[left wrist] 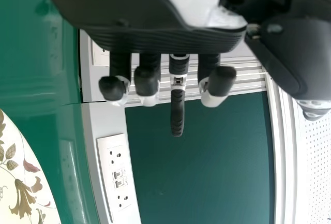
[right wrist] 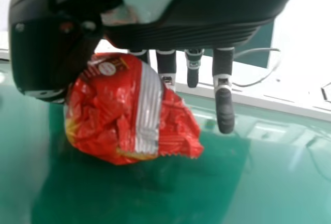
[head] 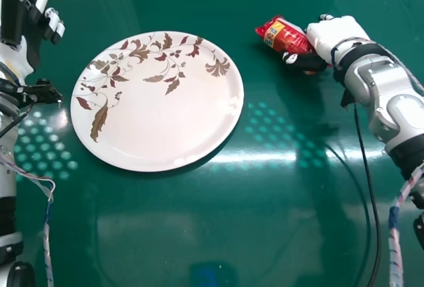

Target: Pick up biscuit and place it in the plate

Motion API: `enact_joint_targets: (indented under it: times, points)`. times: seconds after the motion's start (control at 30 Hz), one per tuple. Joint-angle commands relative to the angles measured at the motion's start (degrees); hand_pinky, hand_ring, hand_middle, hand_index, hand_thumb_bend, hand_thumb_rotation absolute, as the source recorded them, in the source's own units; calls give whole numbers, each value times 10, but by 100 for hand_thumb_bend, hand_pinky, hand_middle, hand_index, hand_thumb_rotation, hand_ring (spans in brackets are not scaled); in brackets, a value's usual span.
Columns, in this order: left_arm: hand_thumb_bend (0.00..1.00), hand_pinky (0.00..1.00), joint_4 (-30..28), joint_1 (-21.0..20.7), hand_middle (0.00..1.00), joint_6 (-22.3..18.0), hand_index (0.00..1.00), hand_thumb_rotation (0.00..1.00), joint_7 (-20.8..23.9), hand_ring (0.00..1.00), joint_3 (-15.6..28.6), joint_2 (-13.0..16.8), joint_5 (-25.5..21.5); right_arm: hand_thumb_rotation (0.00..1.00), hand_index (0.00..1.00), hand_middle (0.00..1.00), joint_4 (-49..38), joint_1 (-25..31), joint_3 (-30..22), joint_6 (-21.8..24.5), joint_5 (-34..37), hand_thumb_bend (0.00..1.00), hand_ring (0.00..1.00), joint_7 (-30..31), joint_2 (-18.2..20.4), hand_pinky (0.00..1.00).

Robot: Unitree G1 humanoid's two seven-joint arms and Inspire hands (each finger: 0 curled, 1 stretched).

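Green table point(head: 152, 227) | leaf-patterned plate point(head: 165, 124) | biscuit packet point(head: 286, 38) in right robot hand point(head: 331, 35)

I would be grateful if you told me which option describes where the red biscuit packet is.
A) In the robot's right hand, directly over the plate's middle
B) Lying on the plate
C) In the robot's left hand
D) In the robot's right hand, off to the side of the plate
D: the head view shows the biscuit packet in the right hand, beyond the right edge of the plate.
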Motion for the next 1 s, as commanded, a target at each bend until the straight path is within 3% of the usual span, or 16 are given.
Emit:
enact_joint_targets:
  times: [0.0, 0.1, 0.33, 0.57, 0.8, 0.97]
  points:
    - [100, 0, -5, 8, 74, 2, 0, 100, 5, 0, 5, 9, 6, 0, 55, 51, -39, 14, -14, -4, 3, 49, 42, 6, -13, 27]
    - [100, 0, -4, 7, 74, 2, 0, 100, 8, 0, 7, 10, 9, 0, 55, 52, -108, 26, -42, 15, 17, 49, 42, 36, -18, 28]
    - [100, 0, 9, -1, 61, 4, 0, 100, 5, 0, 10, 12, 2, 0, 55, 49, -246, 25, -83, 74, 1, 49, 41, 139, -20, 28]
    - [100, 0, 11, -2, 63, 3, 0, 100, 3, 0, 7, 16, 6, 0, 51, 53, -311, 24, -122, 71, 29, 49, 42, 160, -12, 29]
    - [100, 0, 14, -9, 75, 8, 0, 100, 7, 0, 4, 17, 10, 0, 51, 54, -369, 23, -128, 67, 43, 49, 43, 183, 9, 30]
    - [100, 0, 18, -17, 68, 4, 0, 100, 10, 0, 2, 17, 16, 0, 51, 55, -397, 29, -114, 51, 52, 49, 43, 195, 36, 27]
